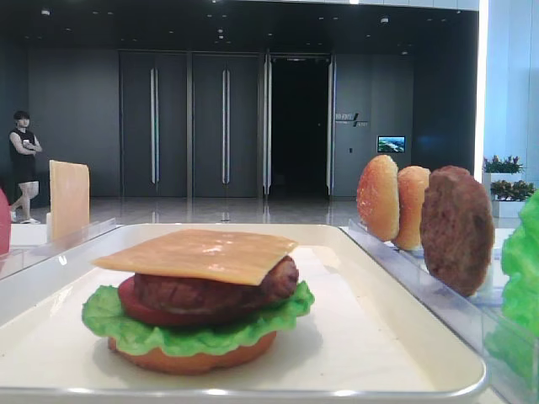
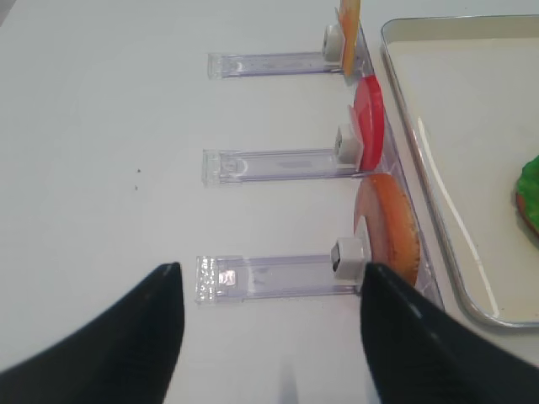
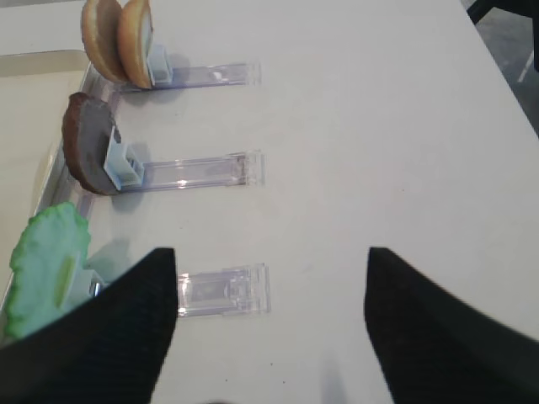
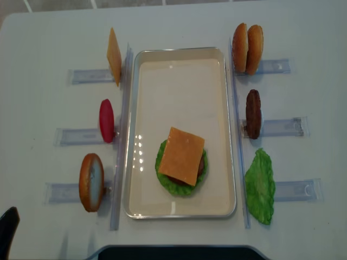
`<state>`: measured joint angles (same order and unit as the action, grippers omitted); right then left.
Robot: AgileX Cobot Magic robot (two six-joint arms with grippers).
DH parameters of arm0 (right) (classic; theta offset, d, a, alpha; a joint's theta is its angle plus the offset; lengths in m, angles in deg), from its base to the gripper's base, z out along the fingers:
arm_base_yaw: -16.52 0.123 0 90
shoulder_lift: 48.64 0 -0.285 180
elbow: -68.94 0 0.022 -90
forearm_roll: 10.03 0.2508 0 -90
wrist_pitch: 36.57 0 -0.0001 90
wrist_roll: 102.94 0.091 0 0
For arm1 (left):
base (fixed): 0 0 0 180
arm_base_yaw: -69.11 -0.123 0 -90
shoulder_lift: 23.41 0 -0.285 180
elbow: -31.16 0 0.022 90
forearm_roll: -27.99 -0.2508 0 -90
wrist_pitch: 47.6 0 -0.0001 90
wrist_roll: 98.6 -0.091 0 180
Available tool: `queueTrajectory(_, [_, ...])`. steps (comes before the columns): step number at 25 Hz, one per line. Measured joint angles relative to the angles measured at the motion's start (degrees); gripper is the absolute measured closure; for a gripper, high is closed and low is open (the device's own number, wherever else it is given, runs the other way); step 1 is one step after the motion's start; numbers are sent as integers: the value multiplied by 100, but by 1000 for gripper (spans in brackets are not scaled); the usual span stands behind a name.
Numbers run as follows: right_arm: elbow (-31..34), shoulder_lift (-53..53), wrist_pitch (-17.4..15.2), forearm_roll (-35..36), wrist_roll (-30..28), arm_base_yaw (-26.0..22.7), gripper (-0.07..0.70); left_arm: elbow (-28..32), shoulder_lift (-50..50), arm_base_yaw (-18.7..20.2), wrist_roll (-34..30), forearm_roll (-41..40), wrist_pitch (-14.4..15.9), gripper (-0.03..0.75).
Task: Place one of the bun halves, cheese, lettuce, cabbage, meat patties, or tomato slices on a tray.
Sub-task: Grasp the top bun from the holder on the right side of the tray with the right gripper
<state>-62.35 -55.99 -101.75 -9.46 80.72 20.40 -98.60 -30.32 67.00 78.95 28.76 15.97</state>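
Your right gripper (image 3: 269, 328) hangs with its black fingers (image 3: 118, 337) spread wide and empty above the white table (image 3: 379, 126), over the near clear rack (image 3: 223, 290); only the finger tips show. Your left gripper (image 2: 269, 328) is likewise splayed and empty over the near left rack (image 2: 269, 276), where a bun half (image 2: 389, 227) stands on edge, its lower rim hidden behind one finger.

On the cream tray (image 4: 181, 65) sits a stack: bottom bun (image 1: 194, 358), lettuce (image 1: 126, 324), tomato slice (image 1: 139, 307), meat patty (image 1: 210, 290), with a square cheese slice (image 4: 181, 156) on top that hides most of the layers from above.

Left of the tray stand another cheese slice (image 4: 114, 56) far and a red tomato slice (image 4: 107, 120) midway. Right of it stand two bun halves (image 4: 247, 49) far, a meat patty (image 4: 253, 114) midway, and a lettuce leaf (image 4: 260, 187) near, cut off at the low view's right edge.

A wall sign (image 1: 352, 119) in the background is too small to read.
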Motion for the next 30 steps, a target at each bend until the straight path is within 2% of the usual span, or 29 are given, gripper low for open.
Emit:
queueTrajectory(14, [0, -58, 0, 73, 19, 0, 150, 0, 0, 0, 0, 0, 0, 213])
queueTrajectory(21, [-148, -1420, -23, 76, 2, 0, 150, 0, 0, 0, 0, 0, 0, 213])
queueTrajectory(26, [-450, -2641, 210, 76, -68, 0, 150, 0, 0, 0, 0, 0, 0, 223])
queueTrajectory(30, [-865, -3664, 344, 76, -108, 0, 150, 0, 0, 0, 0, 0, 0, 269])
